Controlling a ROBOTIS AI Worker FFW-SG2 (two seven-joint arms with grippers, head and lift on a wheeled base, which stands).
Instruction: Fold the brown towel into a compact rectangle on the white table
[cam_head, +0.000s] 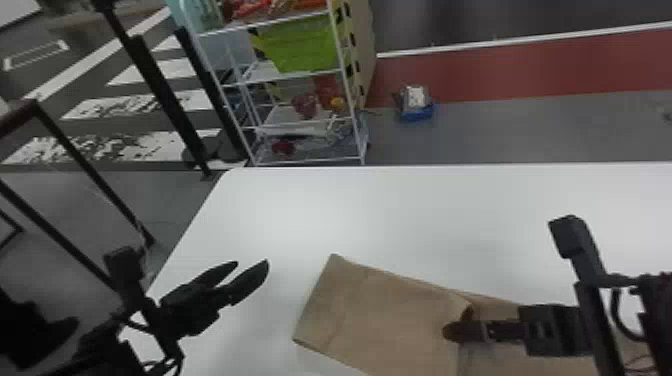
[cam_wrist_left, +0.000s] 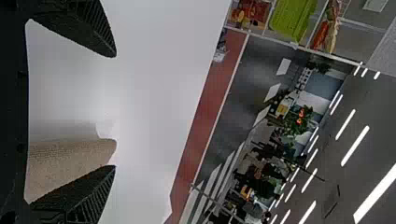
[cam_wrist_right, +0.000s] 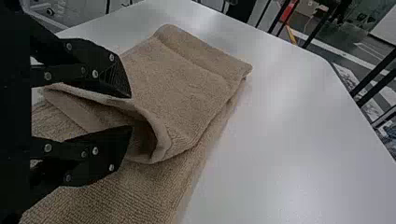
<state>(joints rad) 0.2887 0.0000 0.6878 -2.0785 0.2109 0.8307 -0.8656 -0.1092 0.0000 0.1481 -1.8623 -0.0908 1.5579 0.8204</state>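
Brown towel (cam_head: 385, 315), part-folded, in from table's (cam_head: 300, 215) left edge; right gripper (cam_head: 456, 322) spread at its fold, nothing pinched; left gripper (cam_head: 252, 262) wide, empty, between edge and towel (green bin (cam_head: 302, 45) on rack (cam_head: 310, 161)).

You are seeing a white rack (cam_head: 257, 73) holding a green basket (cam_head: 302, 45), and a small blue object (cam_head: 417, 113) is lying near it on the floor (cam_head: 525, 130). Ceiling lights (cam_wrist_left: 355, 145) are glowing.
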